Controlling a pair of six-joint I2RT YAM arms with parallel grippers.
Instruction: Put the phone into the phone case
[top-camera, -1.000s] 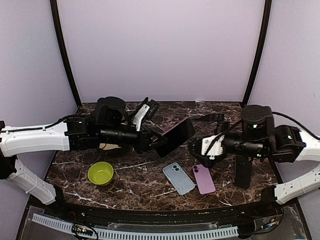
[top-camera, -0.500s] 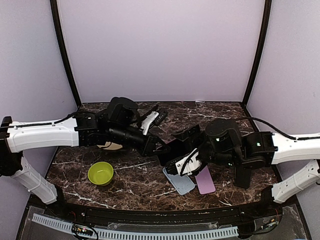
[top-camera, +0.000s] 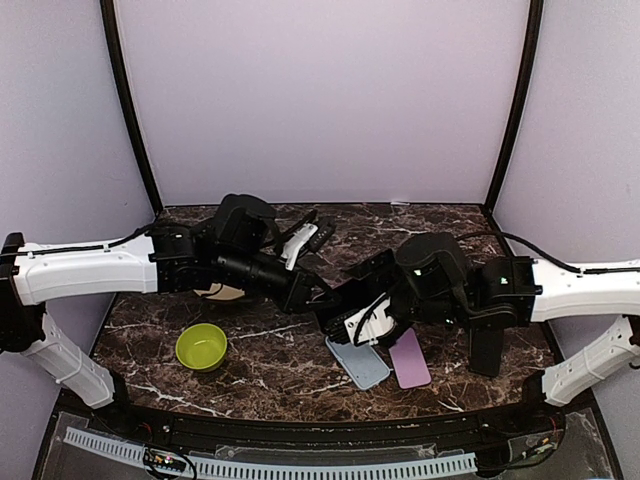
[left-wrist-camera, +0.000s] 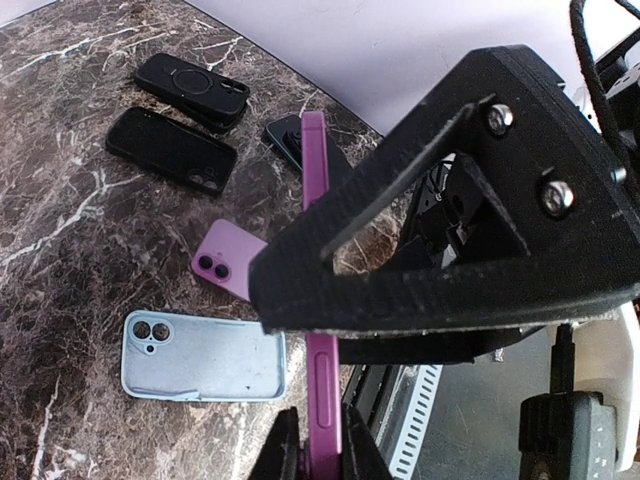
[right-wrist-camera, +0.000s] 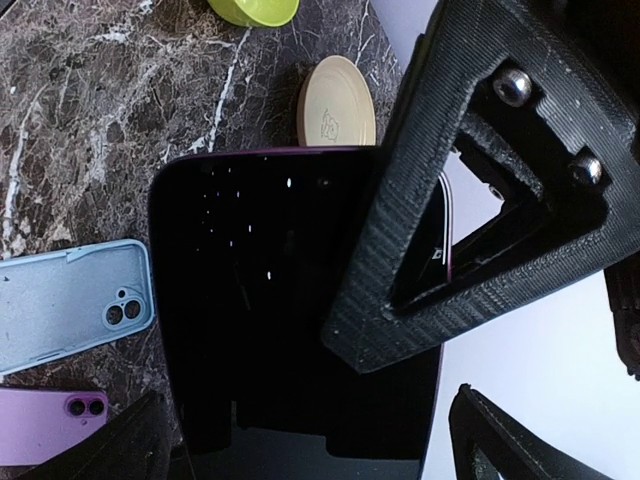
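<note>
Dark veined marble table carried a matte blue case, with a purple case just right of it and a round green bowl well left. Above the blue case, the left gripper clenched a glossy purple-edged phone; the right gripper gaped wide around it.

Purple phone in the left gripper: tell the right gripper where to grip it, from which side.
Likely best: grip the purple phone across its long edges, at the end free of the left gripper, which pinches its faces, coming from the screen side. It is thin, and the open right gripper straddles it there.
</note>
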